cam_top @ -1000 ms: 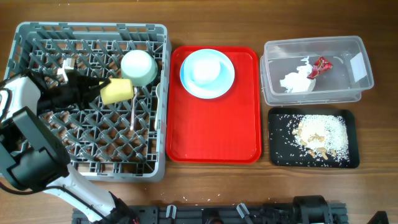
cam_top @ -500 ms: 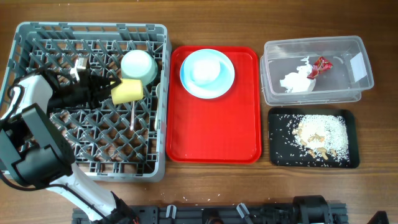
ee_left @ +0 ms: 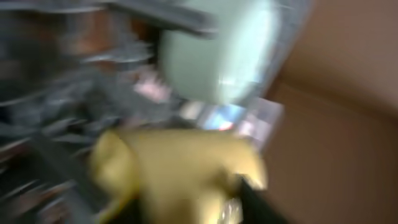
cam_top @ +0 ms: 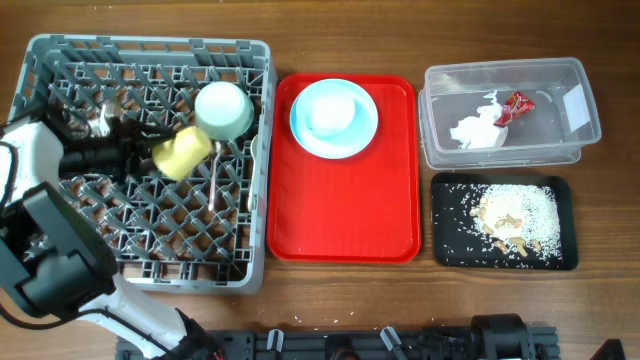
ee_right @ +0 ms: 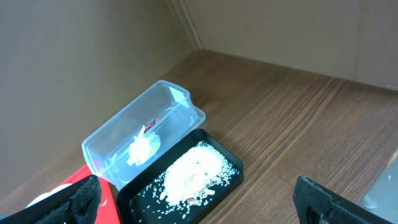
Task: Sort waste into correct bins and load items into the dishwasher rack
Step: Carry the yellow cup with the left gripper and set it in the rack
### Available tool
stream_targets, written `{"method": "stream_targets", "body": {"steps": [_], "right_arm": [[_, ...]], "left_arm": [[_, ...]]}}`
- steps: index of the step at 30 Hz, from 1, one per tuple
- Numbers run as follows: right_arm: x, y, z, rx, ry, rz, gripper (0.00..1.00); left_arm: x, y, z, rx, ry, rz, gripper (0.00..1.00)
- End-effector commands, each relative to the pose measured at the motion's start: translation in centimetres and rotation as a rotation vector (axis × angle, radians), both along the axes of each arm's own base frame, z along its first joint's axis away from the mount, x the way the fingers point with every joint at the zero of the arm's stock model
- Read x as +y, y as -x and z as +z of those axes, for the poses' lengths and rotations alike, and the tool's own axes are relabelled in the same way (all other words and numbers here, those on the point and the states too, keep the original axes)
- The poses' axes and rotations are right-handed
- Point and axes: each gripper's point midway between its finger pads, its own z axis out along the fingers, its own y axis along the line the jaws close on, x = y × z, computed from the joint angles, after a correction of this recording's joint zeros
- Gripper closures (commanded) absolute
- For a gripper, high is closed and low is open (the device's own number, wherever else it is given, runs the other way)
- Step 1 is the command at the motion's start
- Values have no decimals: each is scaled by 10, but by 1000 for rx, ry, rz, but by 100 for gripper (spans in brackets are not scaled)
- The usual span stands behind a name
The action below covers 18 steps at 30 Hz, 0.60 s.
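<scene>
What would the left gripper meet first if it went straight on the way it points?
The yellow cup, lying tilted in the grey dishwasher rack right ahead of the left gripper. Whether it touches the cup is unclear, because the wrist view is blurred.

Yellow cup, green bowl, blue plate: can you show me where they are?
yellow cup [cam_top: 182, 152], overhead view, on its side wall.
green bowl [cam_top: 224, 108], overhead view, on the middle of the bowl.
blue plate [cam_top: 302, 128], overhead view, on its left rim.
</scene>
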Motion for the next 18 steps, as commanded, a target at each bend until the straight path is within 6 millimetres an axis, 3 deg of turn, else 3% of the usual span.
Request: {"method": "stream_targets", "body": {"steps": [1,3,5,6,7,9,10,11,12,13,15,18], "right_arm": [[-2,1,1,1,4,-14,0],[-2,0,1,1,5,-14,0],[-2,1,1,1,4,-14,0],[-2,1,1,1,4,-14,0],[-2,0,1,1,4,-14,0],[-2,0,1,1,4,-14,0],[-2,1,1,1,4,-14,0],[-2,0,1,1,4,-14,0],[-2,1,1,1,4,-14,0],[-2,1,1,1,4,-14,0],[-2,0,1,1,4,-14,0],[-2,1,1,1,4,-14,0]], "left_arm": [[27,1,37,17,-231,2,0],[29,-2,87,-61,-293,11,0],[16,2,134,-165,-348,13,0],[7,6,149,-211,-391,-4,0],[3,10,155,-228,-458,-22,0],[-25,10,162,-274,-488,-97,0],[-41,8,160,-280,-471,-144,7],[-57,8,152,-274,-478,-204,87],[-65,7,140,-243,-507,-238,96],[-69,6,124,-193,-549,-245,96],[-58,5,74,0,-713,-164,96],[-36,6,32,146,-830,-77,96]]}}
